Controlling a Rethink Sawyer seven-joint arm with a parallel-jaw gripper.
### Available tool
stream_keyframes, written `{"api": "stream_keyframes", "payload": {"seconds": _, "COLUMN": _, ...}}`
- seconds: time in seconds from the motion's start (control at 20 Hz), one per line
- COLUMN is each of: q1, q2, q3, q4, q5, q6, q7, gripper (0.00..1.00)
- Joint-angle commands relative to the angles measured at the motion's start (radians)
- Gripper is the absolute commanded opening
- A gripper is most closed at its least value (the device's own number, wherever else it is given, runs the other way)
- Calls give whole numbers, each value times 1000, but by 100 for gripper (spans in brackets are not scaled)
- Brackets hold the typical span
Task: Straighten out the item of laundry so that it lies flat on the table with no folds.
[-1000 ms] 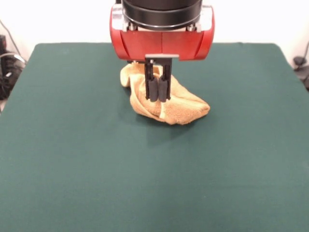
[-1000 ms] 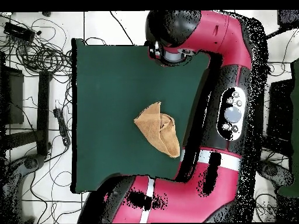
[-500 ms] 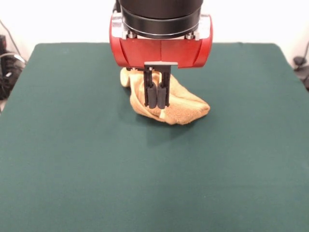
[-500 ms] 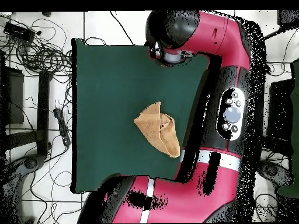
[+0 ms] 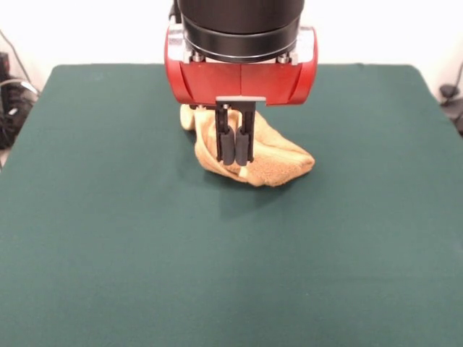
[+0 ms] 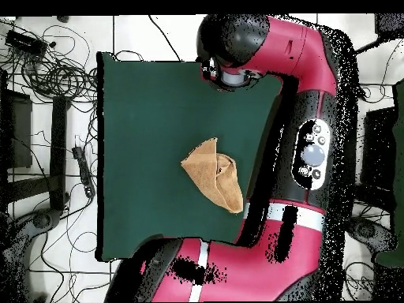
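The item of laundry (image 5: 271, 155), a golden yellow-orange terry towel (image 6: 215, 173), lies crumpled and folded over itself in a rough wedge with a paler hem showing, near the middle of the dark green table (image 5: 108, 238).

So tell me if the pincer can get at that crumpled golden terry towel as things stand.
Probably yes. In the front view the pincer hangs in front of the crumpled golden terry towel, fingers close together, and nothing else lies on the dark green felt table. The overhead view suggests it is off to one side, though.
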Motion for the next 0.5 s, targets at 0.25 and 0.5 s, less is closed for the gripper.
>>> {"api": "stream_keyframes", "payload": {"seconds": 0.25, "q1": 14, "q2": 12, "q3": 61, "q4": 220, "q5": 13, "q6": -121, "q7": 168, "gripper": 0}}
{"api": "stream_keyframes", "payload": {"seconds": 0.5, "q1": 14, "q2": 14, "q3": 59, "q4": 228, "q5": 17, "q6": -137, "q7": 180, "gripper": 0}}
